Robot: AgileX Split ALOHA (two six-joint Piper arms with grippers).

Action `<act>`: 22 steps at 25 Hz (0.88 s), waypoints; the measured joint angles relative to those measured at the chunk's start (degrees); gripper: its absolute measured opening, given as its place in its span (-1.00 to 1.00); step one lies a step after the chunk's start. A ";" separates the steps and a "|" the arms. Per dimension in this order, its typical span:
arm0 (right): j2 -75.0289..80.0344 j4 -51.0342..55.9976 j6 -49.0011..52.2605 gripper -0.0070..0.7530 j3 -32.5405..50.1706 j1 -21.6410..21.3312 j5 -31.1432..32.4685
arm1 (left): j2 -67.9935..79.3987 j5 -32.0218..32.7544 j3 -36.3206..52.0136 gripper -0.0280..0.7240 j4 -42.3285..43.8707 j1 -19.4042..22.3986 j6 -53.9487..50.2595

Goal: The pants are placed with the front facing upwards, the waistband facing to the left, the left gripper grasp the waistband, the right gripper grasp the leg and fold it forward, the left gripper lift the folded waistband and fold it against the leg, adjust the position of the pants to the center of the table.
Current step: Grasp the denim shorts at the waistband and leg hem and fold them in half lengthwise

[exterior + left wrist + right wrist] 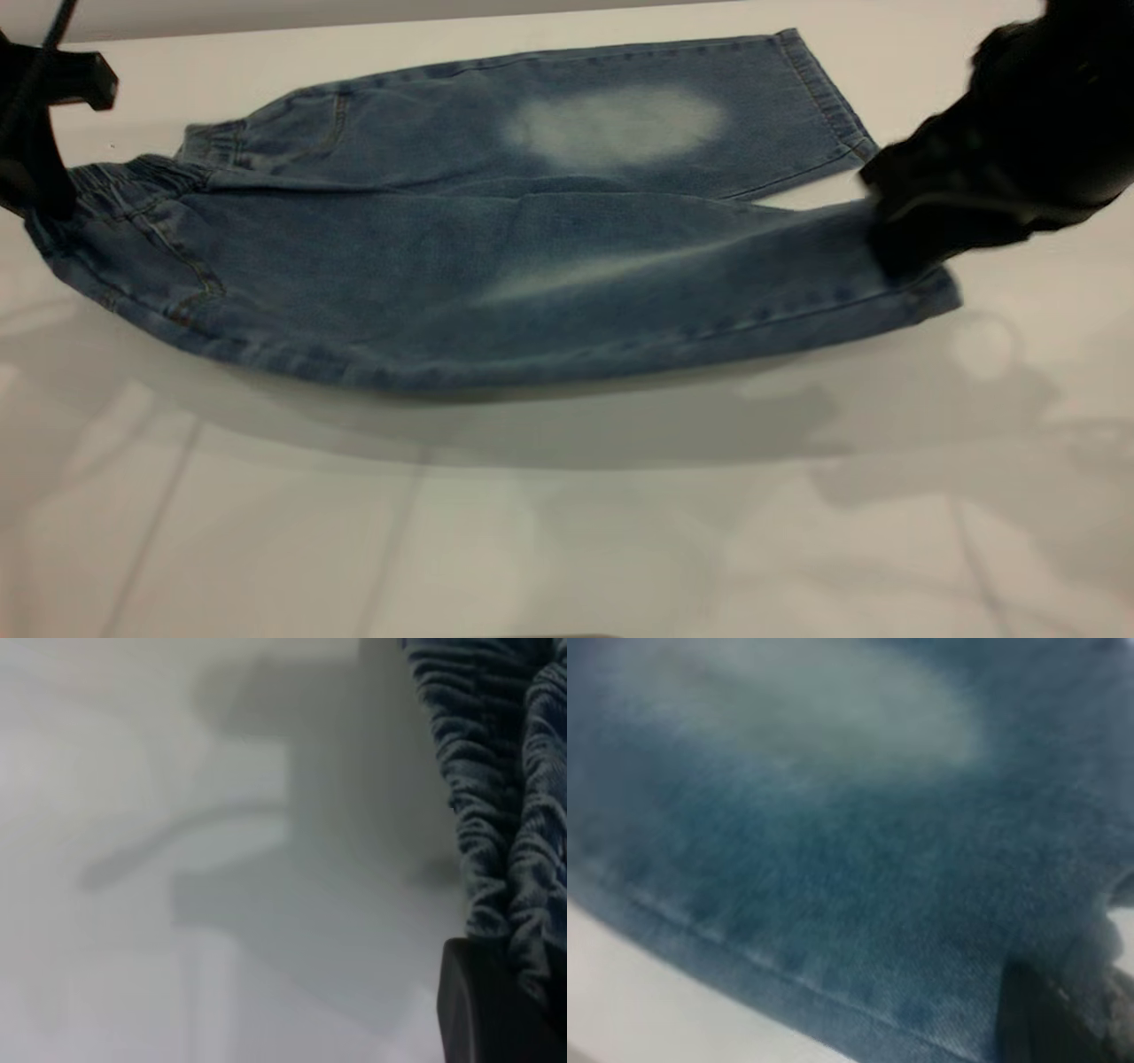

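Observation:
The blue denim pants lie across the white table, waistband to the left. The far leg lies flat with its pale knee patch up. The near leg hangs lifted off the table, casting a shadow below it. My left gripper is shut on the gathered waistband. In the left wrist view the ruched waistband runs into one of its fingers. My right gripper is shut on the near leg's hem end. In the right wrist view denim fills the frame beside its fingers.
The table's far edge runs just behind the pants. Bare tabletop stretches in front of the pants towards the near side.

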 joint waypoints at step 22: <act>13.00 -0.89 -4.43 -0.88 -23.16 -2.30 1.36 | 9.33 10.09 -18.41 -0.76 -8.12 -0.22 0.21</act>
